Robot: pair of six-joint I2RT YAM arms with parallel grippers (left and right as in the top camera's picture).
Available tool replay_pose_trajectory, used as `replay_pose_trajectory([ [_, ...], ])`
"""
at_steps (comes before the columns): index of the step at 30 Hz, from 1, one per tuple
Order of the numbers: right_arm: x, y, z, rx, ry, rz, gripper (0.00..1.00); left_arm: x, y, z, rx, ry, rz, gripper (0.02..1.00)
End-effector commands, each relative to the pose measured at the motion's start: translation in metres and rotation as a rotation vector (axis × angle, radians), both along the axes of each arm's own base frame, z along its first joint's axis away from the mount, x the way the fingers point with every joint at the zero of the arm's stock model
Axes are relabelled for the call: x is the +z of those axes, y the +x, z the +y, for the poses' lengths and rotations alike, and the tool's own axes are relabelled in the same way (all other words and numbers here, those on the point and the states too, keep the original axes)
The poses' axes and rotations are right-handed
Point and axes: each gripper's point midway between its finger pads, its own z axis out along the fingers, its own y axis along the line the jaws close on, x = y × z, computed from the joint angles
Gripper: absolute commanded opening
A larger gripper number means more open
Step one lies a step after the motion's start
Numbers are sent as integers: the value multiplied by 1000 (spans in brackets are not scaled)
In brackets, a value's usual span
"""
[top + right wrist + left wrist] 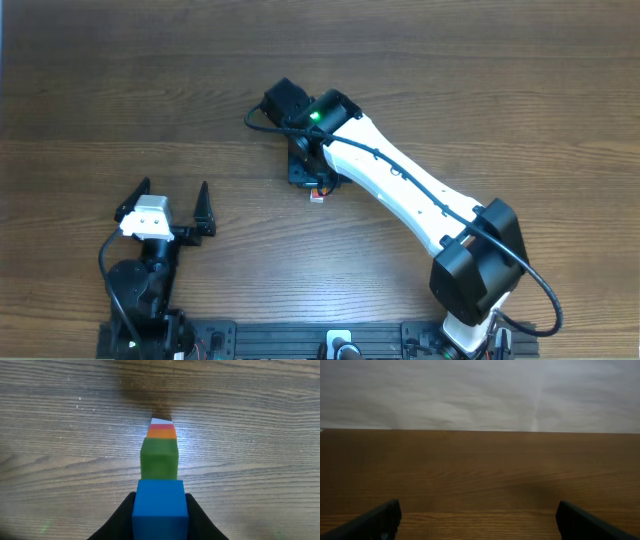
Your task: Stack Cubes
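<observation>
Wooden tabletop [100,80] bears the cube stack [161,433]. The right gripper [160,510] pinches the blue cube [160,502] atop the green cube [159,460], likely squaring it. The left gripper [174,188] rests spread, well clear.

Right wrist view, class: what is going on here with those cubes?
The right gripper is shut on a blue cube directly above a stack: green cube, orange cube, red cube, white cube, top to bottom. Whether it rests on the green cube is unclear. The left gripper is open and empty, off to the side.
</observation>
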Motion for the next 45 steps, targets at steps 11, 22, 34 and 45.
replay_pose_trajectory([
  [11,-1,14,0,-9,-18,-45,119,-2,0,0,-6,14,0,1000],
  [22,-13,17,3,-2,-31,-31,112,-2,0,0,-6,14,0,1000],
  [34,-13,17,3,-1,-30,-33,211,-2,0,0,-6,14,0,1000],
  [45,-13,16,4,1,-30,-33,858,-2,0,0,-6,14,0,1000],
])
